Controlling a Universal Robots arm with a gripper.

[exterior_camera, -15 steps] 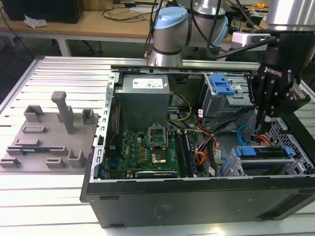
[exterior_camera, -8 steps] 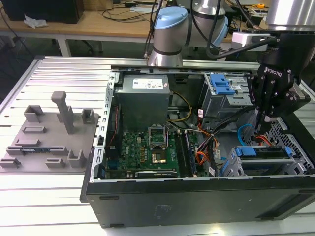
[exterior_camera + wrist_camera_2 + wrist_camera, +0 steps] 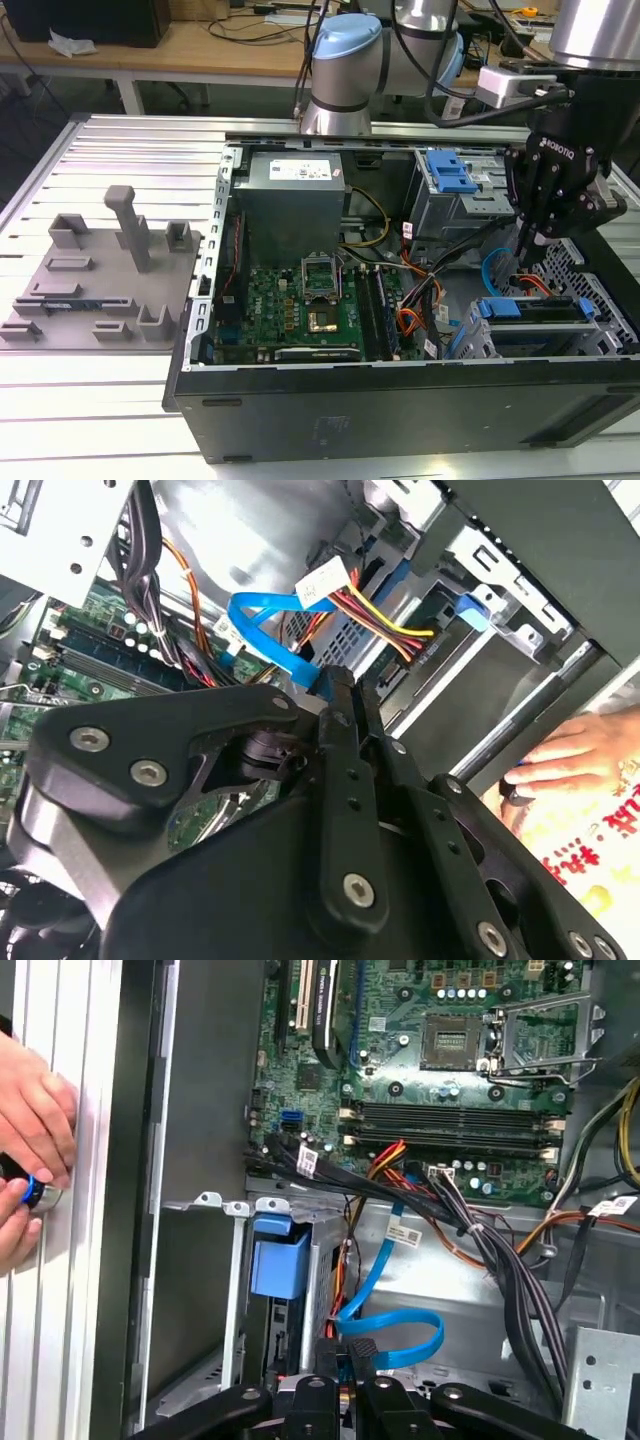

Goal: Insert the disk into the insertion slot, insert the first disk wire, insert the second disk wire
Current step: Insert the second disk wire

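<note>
- Sitting already in the low grey perforated sheet-metal insertion slot (image 3: pixel 590 335) at the exterior view's right, the silver disk in its bright blue plastic carrier (image 3: pixel 530 309) looks fully seated, so I'd judge the first step done.
- Hanging just above the disk's rear edge, the black gripper (image 3: pixel 532 240) has its fingers (image 3: pixel 360 1355) drawn together, and in the first wrist view they seem to pinch the end of a flat blue data cable (image 3: pixel 395 1335) (I can't make out the connector itself).
- Judging by that, the work stands at the wiring: one wire is in hand over the drive, and nothing shows either wire plugged in yet.
- The second wrist view adds a bundle of red, yellow and black power wires (image 3: pixel 375 615) with a white tag, running close by the blue cable.
- The exterior view alone gives the whole open black computer case (image 3: pixel 400 400) on the ribbed aluminium table (image 3: pixel 110 400), with a grey moulded fixture tray (image 3: pixel 100 290) well apart.
- Both wrist views catch a person's hand (image 3: pixel 30 1150) outside the case wall.
</note>
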